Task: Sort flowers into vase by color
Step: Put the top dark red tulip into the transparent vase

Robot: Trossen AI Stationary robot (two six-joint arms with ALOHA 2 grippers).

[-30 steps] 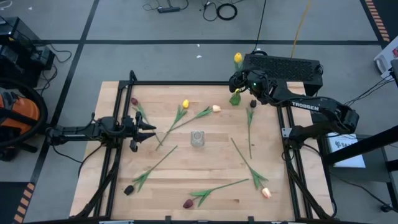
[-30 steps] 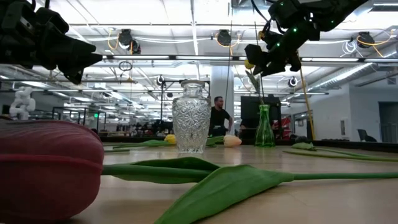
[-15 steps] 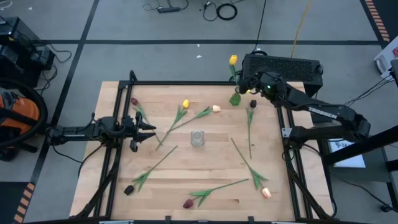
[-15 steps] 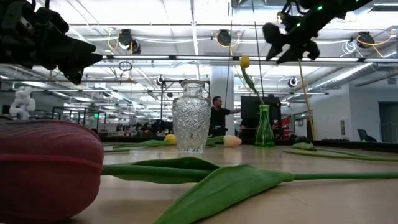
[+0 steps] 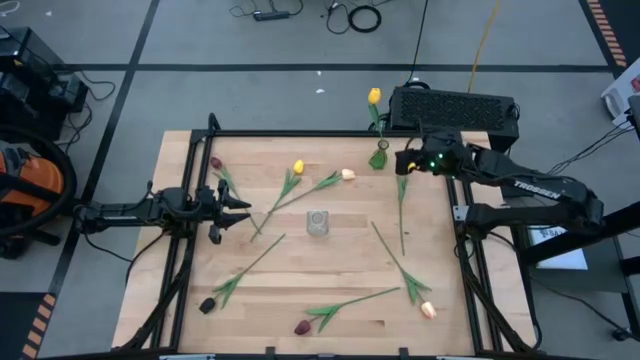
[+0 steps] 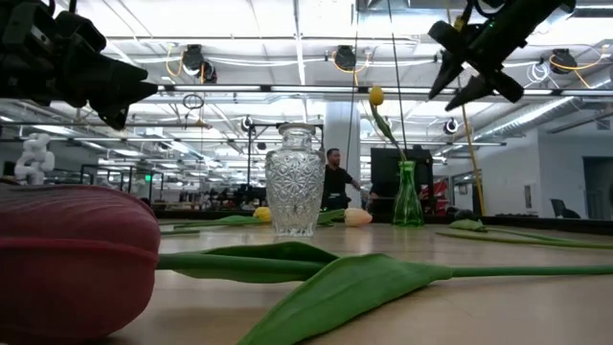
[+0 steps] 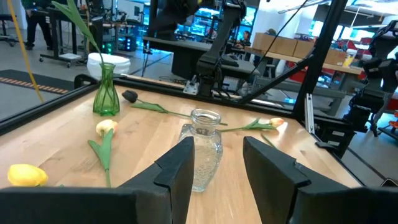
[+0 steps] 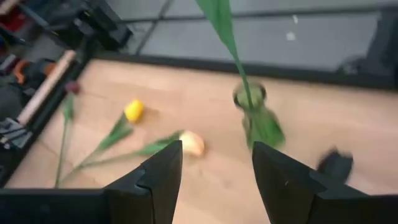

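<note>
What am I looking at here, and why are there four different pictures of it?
These are two robot arms at a wooden table, seen by four cameras at one moment: one overhead, one at table height, and one on each arm's wrist. The left end effector waits open at the table's left edge. The right end effector, also open and holding nothing, hovers near the green vase, which already holds one yellow tulip. A clear glass vase stands empty in the middle. Around it lie loose artificial tulips, among them a yellow one, a peach one and a dark maroon one.
</note>
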